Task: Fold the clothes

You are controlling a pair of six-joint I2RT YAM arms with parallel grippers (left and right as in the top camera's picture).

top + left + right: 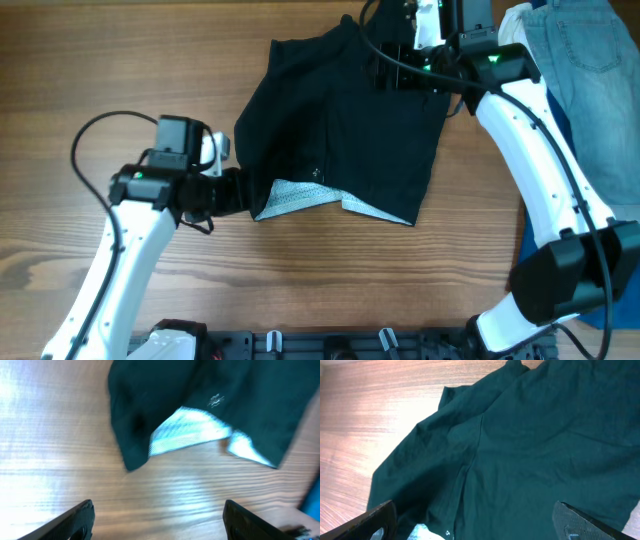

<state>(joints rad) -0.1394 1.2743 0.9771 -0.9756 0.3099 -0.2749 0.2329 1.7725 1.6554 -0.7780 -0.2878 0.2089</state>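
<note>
The black shorts [340, 125] lie spread on the wooden table, waistband toward me with its whitish-grey lining [295, 195] showing. My left gripper [238, 193] is open and empty at the shorts' near-left corner; in the left wrist view the shorts [210, 405] and lining [190, 432] lie just ahead of the open fingers [159, 520]. My right gripper [385, 70] is open above the shorts' far edge; the right wrist view shows black fabric [520, 450] between its fingers [475, 525], not gripped.
A light-blue denim piece [590, 90] lies at the far right, over a bright blue cloth [560, 250] by the right arm's base. Bare wooden table [120, 60] lies to the left and in front.
</note>
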